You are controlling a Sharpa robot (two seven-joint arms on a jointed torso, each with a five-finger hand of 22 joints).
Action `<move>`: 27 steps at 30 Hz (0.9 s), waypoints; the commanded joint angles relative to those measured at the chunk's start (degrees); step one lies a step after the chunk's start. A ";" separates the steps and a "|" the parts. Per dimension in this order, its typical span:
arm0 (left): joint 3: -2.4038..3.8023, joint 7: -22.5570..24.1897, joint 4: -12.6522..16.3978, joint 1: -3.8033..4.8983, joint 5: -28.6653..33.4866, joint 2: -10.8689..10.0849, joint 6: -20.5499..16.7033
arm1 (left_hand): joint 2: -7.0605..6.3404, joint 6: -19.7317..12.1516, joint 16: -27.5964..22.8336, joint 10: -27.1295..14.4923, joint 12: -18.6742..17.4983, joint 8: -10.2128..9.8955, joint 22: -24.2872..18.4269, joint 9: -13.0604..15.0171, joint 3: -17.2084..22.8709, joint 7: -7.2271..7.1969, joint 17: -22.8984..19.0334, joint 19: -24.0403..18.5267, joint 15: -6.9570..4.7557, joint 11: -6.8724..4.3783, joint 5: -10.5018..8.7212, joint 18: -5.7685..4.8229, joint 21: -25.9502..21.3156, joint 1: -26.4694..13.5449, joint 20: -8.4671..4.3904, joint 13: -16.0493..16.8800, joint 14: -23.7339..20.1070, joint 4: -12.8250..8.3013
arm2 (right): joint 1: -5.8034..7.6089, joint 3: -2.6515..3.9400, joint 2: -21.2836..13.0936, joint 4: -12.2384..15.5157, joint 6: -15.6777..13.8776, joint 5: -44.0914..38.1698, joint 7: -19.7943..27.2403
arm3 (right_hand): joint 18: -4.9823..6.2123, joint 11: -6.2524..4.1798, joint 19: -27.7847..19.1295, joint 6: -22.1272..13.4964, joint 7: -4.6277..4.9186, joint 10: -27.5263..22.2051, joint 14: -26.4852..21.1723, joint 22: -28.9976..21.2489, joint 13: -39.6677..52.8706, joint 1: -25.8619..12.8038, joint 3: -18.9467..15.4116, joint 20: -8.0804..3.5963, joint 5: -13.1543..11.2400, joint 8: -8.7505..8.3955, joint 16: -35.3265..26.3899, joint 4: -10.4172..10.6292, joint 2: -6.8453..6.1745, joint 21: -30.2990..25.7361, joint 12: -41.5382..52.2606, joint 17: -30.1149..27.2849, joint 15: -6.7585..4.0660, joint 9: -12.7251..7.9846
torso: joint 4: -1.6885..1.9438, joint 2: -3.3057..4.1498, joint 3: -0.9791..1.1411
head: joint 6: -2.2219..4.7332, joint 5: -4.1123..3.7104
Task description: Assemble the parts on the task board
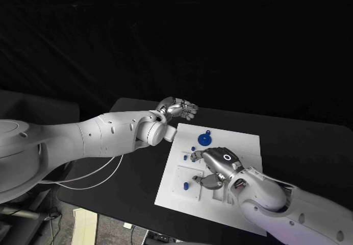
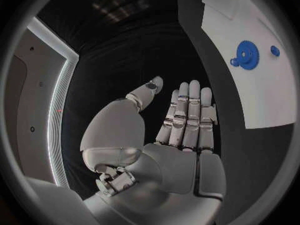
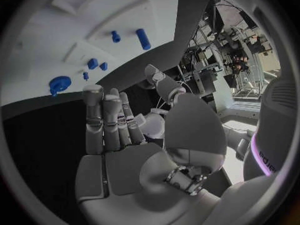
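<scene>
Left hand: seen above frame centre, just past the board's upper-left corner; fingers straight and together in the left wrist view, nothing held.
Board: laid at centre, white.
Gear: placed on the board's upper part, blue.
Right hand: held over the board's middle; fingers extended, nothing gripped.

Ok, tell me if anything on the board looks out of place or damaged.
Nothing stands out. The task board lies flat on the table, with the blue gear and the small blue parts on it. The left hand hovers at the board's far corner and the right hand over its middle; both hold nothing.
</scene>
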 commanded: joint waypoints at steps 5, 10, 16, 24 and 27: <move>0.03 0.42 -0.19 0.05 0.21 -0.02 0.79 | 0.54 -0.41 -0.36 -0.29 0.12 0.37 0.09 -0.10 0.05 -0.09 0.13 0.13 -0.07 -0.07 -0.13 1.03 -0.36 0.08 0.36 -0.06 0.53 0.09 | 2.34 2.68 -6.05 3.64 0.61 13.40 2.38 | 7.60 -2.02 1.28 2.87 -0.64 5.96 1.10 0.58 1.37 1.35 3.20 0.11 -1.45 1.53 0.37 2.60 0.24 0.12 3.32 -0.42 -2.04 0.46 | -0.06 -0.05 0.05 | 0.67 -0.77; 0.02 0.51 -0.61 0.04 0.21 -0.05 0.97 | 0.56 -0.38 -0.39 -0.25 0.15 0.40 0.11 -0.10 0.04 -0.10 0.18 0.15 -0.07 -0.08 -0.13 1.03 -0.37 0.06 0.36 -0.05 0.57 0.11 | 5.02 3.35 -10.90 3.98 5.36 28.67 1.12 | 7.60 -4.25 2.80 4.61 -1.41 11.66 2.73 1.07 3.69 1.90 4.64 -0.42 -2.16 2.45 1.00 4.23 1.06 1.20 6.70 -0.41 -4.18 0.76 | -0.22 -0.19 0.04 | 1.29 -1.64; 0.00 0.54 -1.09 -0.05 0.36 0.22 1.17 | 0.60 -0.28 -0.45 -0.13 0.21 0.47 0.15 -0.09 -0.01 -0.13 0.29 0.18 -0.08 -0.13 -0.14 1.03 -0.39 0.00 0.36 -0.03 0.63 0.16 | 6.29 3.34 -14.63 3.47 10.83 33.35 -0.83 | 7.60 -6.34 3.20 5.35 -2.93 15.17 2.96 1.09 11.66 -0.66 1.65 -1.51 -1.43 3.00 1.39 4.63 2.00 1.85 15.11 0.09 -6.40 1.89 | -0.56 -0.59 0.20 | 1.82 -3.69; -0.02 0.46 -1.47 -0.95 0.66 0.80 1.97 | 0.65 -0.26 -0.52 -0.09 0.22 0.50 0.18 -0.09 -0.07 -0.14 0.36 0.19 -0.08 -0.15 -0.14 1.02 -0.41 -0.10 0.36 -0.02 0.66 0.22 | 6.34 3.23 -17.17 2.11 21.70 36.90 -8.19 | 7.60 -8.21 4.34 6.22 -4.58 6.40 3.21 1.44 46.69 -6.03 -1.03 -2.56 -2.72 3.16 4.49 8.41 4.01 3.95 55.55 3.12 -8.00 3.92 | -0.88 -1.22 0.49 | 2.23 -7.32; -0.02 0.48 -1.58 -1.21 0.69 0.91 2.12 | 0.67 -0.27 -0.56 -0.09 0.22 0.51 0.19 -0.10 -0.10 -0.14 0.40 0.19 -0.08 -0.15 -0.14 1.01 -0.43 -0.14 0.37 -0.02 0.65 0.24 | 6.34 2.82 -17.97 1.86 24.66 38.66 -11.80 | 7.60 -8.24 4.30 6.39 -4.63 4.32 3.04 1.42 51.51 -7.33 -0.40 -2.78 -2.75 3.28 5.41 10.12 4.51 5.31 60.74 4.27 -8.03 4.84 | -0.97 -1.51 0.57 | 1.95 -9.11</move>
